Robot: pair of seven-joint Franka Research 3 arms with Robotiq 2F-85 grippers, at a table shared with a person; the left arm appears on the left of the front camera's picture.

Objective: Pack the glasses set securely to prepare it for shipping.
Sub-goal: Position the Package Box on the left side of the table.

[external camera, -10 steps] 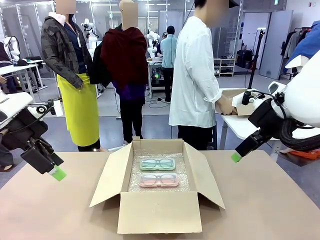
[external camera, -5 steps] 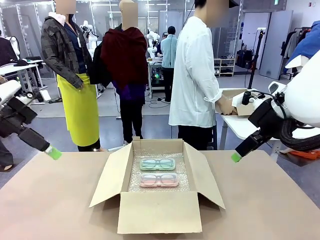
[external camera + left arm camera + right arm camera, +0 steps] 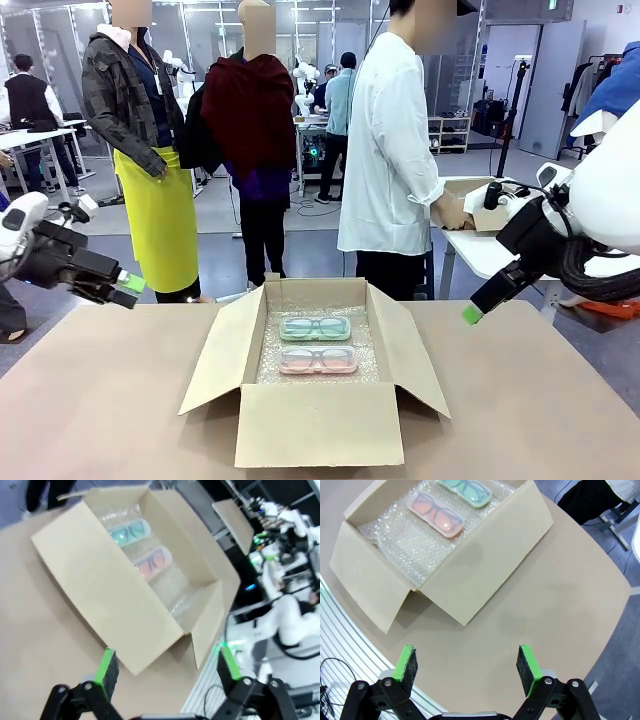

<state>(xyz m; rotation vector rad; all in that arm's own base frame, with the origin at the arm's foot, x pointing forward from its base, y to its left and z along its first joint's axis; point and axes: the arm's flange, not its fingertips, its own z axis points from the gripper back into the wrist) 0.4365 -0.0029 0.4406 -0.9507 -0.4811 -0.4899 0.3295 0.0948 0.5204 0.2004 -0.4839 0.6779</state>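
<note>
Right wrist view, and the right claw (image 3: 466,667) hangs with its green pads wide apart, nothing between them, well clear above the bare worktop (image 3: 560,580) beside the cardboard box (image 3: 470,587). Over on the other side the left claw (image 3: 165,672) is spread open too, empty, looking down on the same box from off its corner. Inside, the mint-green case (image 3: 315,327) and the pink case (image 3: 318,360) lie flat on a bed of bubble wrap (image 3: 405,545), just beside each other, mint at the far side and pink nearer the robot. Each has its long axis running across the box, left to right in the front view, parallel to the near wall. So the loading looks done; all four flaps (image 3: 222,352) stand open, no padding on top as far as I can tell, so covering and closing seem left.
</note>
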